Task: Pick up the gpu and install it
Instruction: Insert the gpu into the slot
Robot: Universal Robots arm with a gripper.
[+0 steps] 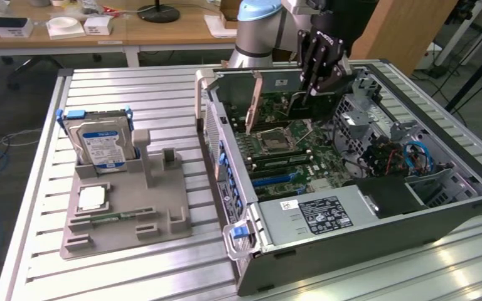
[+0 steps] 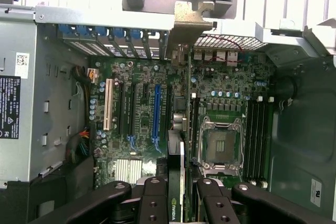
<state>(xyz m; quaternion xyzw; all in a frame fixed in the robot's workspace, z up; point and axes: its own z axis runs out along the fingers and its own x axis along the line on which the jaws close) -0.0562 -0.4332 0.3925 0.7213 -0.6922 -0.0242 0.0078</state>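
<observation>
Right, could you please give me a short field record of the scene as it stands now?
arm: the gripper is shut on the gpu
gpu position: on edge over the motherboard, inside the open computer case
seating: cannot tell whether it is in a slot
spare parts: the hard drive stands upright in the grey holder, at the exterior view's left

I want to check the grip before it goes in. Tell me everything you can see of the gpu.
The gpu is a thin flat card, dark-faced, with a pale metal bracket at one end, bent over at its tip. It stands on edge inside the open case, over the motherboard beside the CPU socket. The gripper is shut on its upper edge, a finger on each face. Whether its lower edge touches a slot I cannot tell.
</observation>
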